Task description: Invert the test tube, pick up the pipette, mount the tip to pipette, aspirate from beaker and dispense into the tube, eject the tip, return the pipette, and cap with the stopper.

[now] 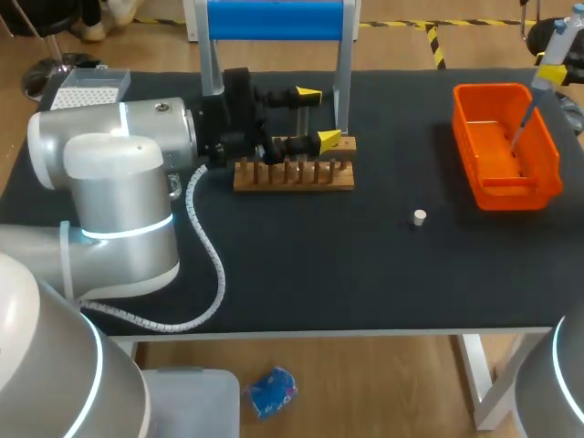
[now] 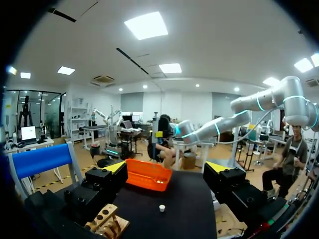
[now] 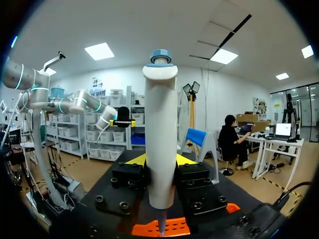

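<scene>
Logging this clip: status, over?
Left gripper open at rack. Right gripper shut on pipette, over bin. Stopper loose on table. No blocker seen.

The right gripper point(image 3: 160, 162) clamps the white pipette point(image 3: 160, 124) from 2 sides, its tip above the orange bin point(image 3: 177, 228).

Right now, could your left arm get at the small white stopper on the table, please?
Probably yes. The stopper lies alone on bare table, past the wooden rack, and the left gripper is open and empty, with nothing standing between them.
</scene>
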Motion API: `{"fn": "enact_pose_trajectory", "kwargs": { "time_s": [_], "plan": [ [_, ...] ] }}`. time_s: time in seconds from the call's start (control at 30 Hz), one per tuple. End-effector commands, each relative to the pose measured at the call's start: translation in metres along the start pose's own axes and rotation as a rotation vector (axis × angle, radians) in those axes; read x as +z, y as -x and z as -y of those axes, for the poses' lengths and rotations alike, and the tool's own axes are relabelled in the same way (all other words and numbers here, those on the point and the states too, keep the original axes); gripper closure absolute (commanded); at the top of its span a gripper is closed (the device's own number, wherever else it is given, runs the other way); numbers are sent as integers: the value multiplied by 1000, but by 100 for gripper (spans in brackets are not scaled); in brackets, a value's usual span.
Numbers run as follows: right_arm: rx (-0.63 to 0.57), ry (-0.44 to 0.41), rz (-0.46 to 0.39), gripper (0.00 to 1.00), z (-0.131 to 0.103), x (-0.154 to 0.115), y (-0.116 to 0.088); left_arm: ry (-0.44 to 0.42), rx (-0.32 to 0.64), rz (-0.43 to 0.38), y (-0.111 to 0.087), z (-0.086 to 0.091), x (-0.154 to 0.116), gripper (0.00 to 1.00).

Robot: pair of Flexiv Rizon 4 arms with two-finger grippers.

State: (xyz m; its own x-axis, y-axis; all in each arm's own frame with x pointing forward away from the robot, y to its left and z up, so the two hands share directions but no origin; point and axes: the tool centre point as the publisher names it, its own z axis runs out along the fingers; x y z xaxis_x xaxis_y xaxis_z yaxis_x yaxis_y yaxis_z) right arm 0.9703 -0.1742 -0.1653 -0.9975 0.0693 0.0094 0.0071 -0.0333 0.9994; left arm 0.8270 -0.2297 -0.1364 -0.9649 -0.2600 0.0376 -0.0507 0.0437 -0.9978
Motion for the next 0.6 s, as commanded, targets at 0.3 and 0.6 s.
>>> {"fn": "enact_pose_trajectory", "kwargs": {
  "time_s": [0.3,0.6],
  "plan": [
    [1,0,-7,100,0,-2,2,79,97,67,-8,58,40,0],
    [1,0,-7,100,0,-2,2,74,127,-18,-4,92,126,0]
  ]
}}
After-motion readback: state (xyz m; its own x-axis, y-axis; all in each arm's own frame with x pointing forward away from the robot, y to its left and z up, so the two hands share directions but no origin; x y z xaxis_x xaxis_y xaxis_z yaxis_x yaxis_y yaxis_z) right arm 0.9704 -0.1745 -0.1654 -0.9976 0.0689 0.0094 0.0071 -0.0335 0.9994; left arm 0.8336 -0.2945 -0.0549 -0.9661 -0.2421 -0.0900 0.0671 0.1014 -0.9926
